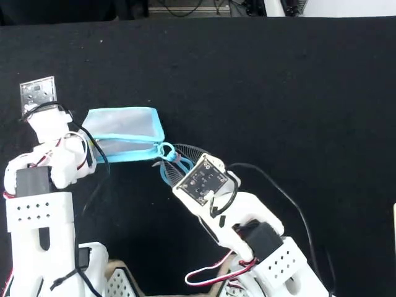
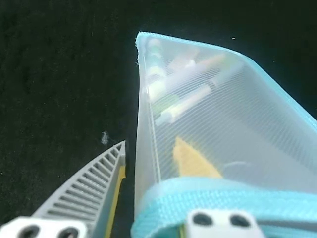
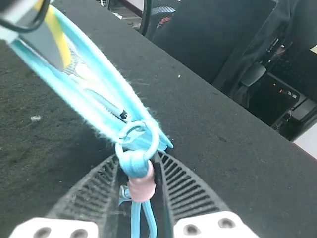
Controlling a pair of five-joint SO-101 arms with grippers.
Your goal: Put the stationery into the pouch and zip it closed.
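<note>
A light-blue mesh pouch (image 1: 124,129) is held up above the black table, left of centre. Through its wall (image 2: 223,124) I see several pens (image 2: 183,104) and a yellow-padded finger of my left gripper inside. My left gripper (image 1: 93,150) (image 2: 143,191) is part open at the pouch's left end, by the zip band. My right gripper (image 1: 168,162) (image 3: 140,159) is shut on the blue zip pull cord (image 3: 141,178) with its pink bead, just behind the ring (image 3: 138,136). The ring sits at the pouch's right end (image 3: 84,79).
A small shiny square plate (image 1: 38,93) is mounted on the left arm's wrist. A black cable (image 1: 278,192) loops off the right arm. Open black tabletop (image 1: 278,93) stretches behind and to the right.
</note>
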